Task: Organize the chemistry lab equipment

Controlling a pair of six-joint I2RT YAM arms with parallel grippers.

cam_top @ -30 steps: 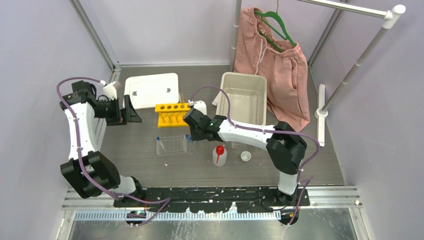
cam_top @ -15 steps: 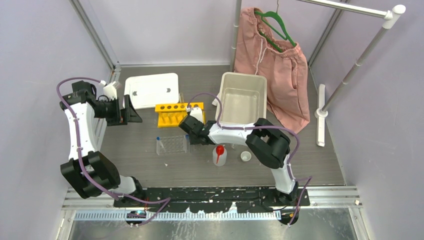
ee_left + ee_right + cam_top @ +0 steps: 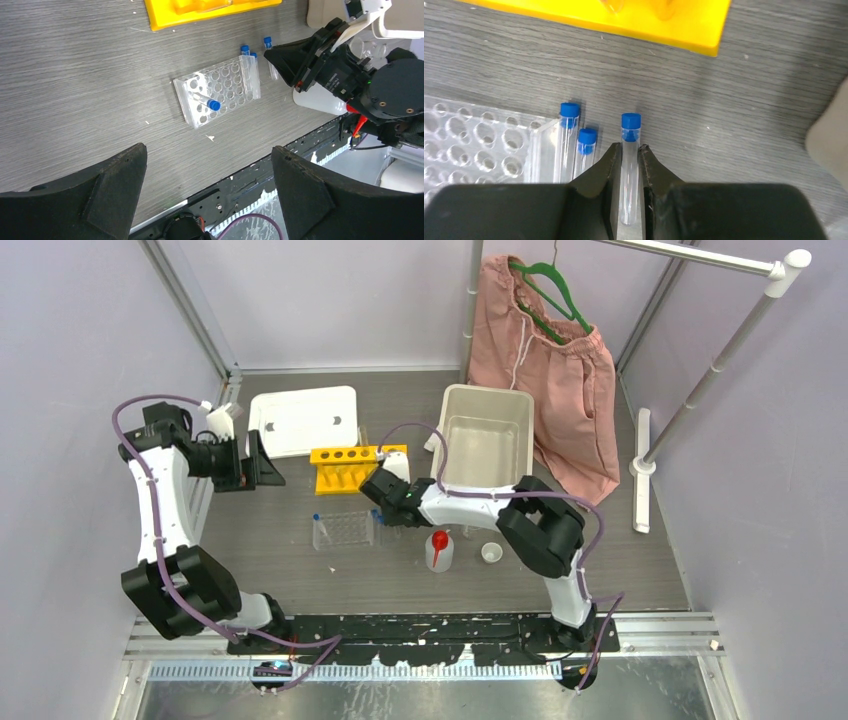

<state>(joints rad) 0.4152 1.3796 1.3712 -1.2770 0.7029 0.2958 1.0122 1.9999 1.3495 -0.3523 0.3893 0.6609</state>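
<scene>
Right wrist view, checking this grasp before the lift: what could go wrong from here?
The right hand pinches the blue-capped tube by its smooth clear body; it could slip or tilt on lifting. Two other tubes sit close beside that hand, next to the clear grid rack; a sideways move might knock them.

The left arm (image 3: 158, 510) is raised from its base and bent at the elbow, with the wrist turned inward toward the other arm. The left gripper (image 3: 270, 465) is held high, its jaws spread wide and nothing seen between them. The right arm (image 3: 470, 502) is folded sharply at the elbow and stretched low to the left. The right gripper (image 3: 628, 150) is angled downward, its fingers (image 3: 604, 165) pressed against both sides of a blue-capped tube (image 3: 630, 125).
</scene>
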